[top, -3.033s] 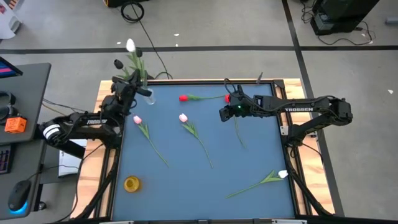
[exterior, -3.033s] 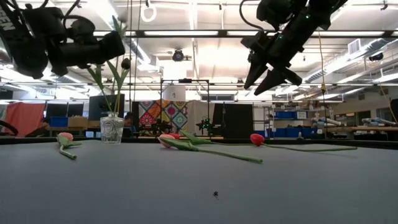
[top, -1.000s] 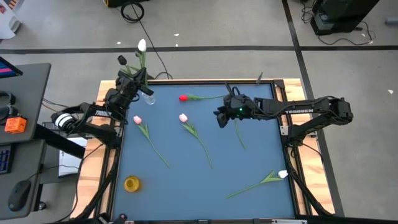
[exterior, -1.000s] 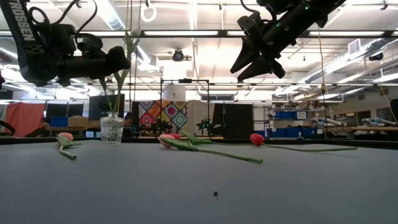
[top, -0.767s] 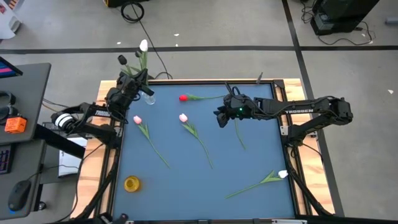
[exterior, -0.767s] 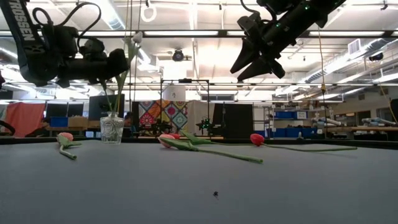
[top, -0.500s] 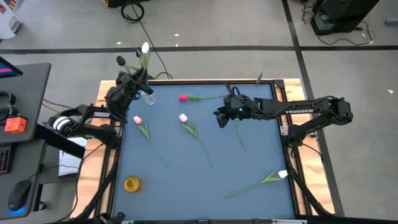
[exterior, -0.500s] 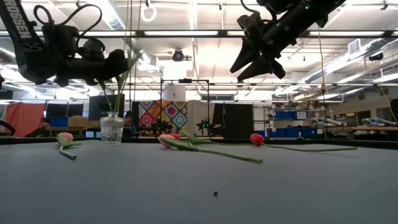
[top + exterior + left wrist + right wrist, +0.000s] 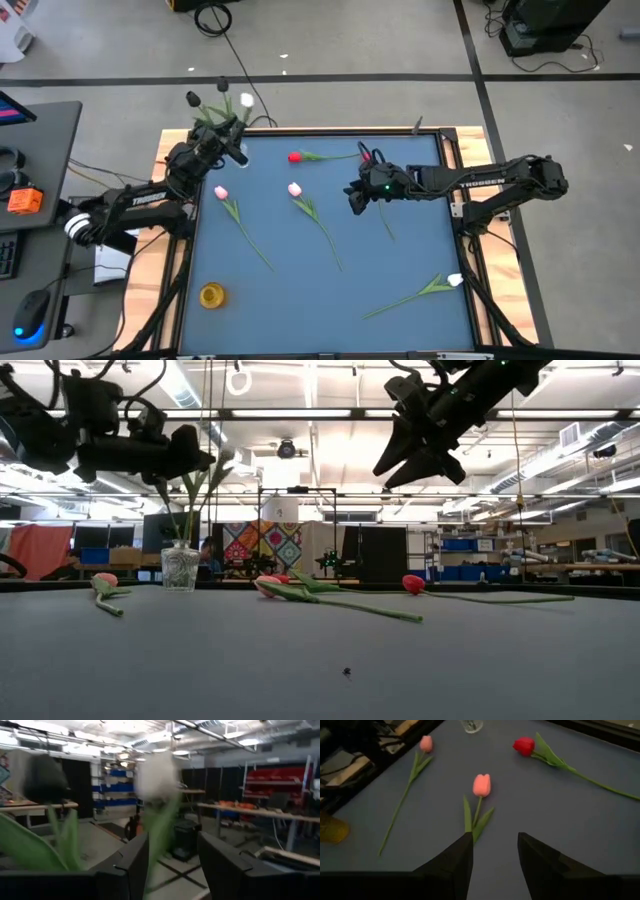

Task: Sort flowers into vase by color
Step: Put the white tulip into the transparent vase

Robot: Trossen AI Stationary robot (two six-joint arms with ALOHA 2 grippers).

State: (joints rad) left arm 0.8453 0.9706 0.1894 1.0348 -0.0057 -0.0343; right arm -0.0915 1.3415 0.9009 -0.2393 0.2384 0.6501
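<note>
The left claw (image 9: 232,147) hovered over the glass vase (image 9: 180,568) at the desk's (image 9: 400,260) far left corner, open around a white tulip (image 9: 246,101). The right claw (image 9: 353,195) hung released to the right of a pink tulip (image 9: 481,785) mid-desk. Light, floppy stems probably want a mid-stem pinch.

White flower (image 9: 155,780) blurred; vase (image 9: 471,725) cut off.

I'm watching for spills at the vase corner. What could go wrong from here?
The left gripper is letting go of the white tulip right over the glass vase, which stands near the table's corner; a sideways tug might tip it, though its weight is unknown. The dark tulip already in the vase could get dragged out. The right gripper hangs open to the right of the pink tulip, close to a second stem it might catch.
</note>
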